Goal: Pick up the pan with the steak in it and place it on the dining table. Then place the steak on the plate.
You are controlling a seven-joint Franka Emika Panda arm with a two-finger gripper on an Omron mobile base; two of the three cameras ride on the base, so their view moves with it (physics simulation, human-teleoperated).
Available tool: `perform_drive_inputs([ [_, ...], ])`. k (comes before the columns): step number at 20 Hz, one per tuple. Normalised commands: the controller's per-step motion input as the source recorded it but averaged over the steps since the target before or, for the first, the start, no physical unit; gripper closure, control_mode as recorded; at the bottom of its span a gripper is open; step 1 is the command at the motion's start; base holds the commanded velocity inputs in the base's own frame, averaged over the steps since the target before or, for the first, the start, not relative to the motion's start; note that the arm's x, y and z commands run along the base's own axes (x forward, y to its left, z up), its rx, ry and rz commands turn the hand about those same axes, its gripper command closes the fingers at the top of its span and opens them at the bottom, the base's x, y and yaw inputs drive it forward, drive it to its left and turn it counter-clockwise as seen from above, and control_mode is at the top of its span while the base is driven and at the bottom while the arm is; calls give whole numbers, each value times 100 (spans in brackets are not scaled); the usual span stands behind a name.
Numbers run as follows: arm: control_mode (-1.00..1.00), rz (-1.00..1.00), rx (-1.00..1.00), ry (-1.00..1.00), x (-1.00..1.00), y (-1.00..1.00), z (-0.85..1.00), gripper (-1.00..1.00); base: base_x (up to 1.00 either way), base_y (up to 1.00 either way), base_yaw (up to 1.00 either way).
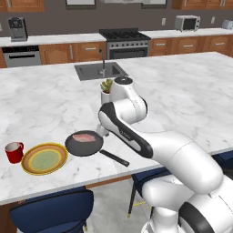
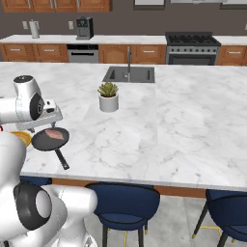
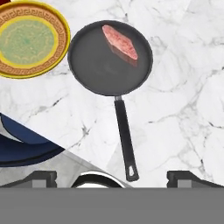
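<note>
Hovering over pan (image 3: 109,59), end effector (image 3: 112,177) released; steak (image 3: 120,42) near far rim, could slide off when grabbed.

The gripper (image 3: 112,177) hangs above the dining table (image 1: 182,95), jaws spread wide, directly over the near rim of the pan (image 3: 109,59), where the handle joins it; the pan's bowl lies beyond the fingertips, handle pointing back toward the arm; the steak (image 3: 120,42) lies in the pan, toward its far rim; the plate (image 3: 30,39) sits on the table just beside the pan, on the side away from the arm; a mug (image 1: 14,152) stands past the plate; a potted plant (image 2: 108,96) and the sink (image 2: 129,74) lie farther out on the table, well apart from the gripper; stools (image 2: 125,205) stand along the near table edge.
</note>
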Motion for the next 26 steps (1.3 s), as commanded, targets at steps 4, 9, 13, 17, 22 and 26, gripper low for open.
perform_drive_inputs([
  [4, -100, 5, -6, 2, 0, 3, -18, -100, 0, 0, 0],
  [9, -100, 6, -3, 0, 0, 0, -19, -100, 0, 0, 0],
  [13, -100, 7, 0, 0, 10, 2, -14, -100, 0, 0, 0],
  [17, -100, 8, 0, 0, 22, 8, -10, -100, 0, 0, 0],
  [22, -100, 7, 0, 0, 21, 19, -11, -100, 0, 0, 0],
  [26, -100, 3, -1, 0, 18, 33, -11, -100, 0, 0, 0],
])
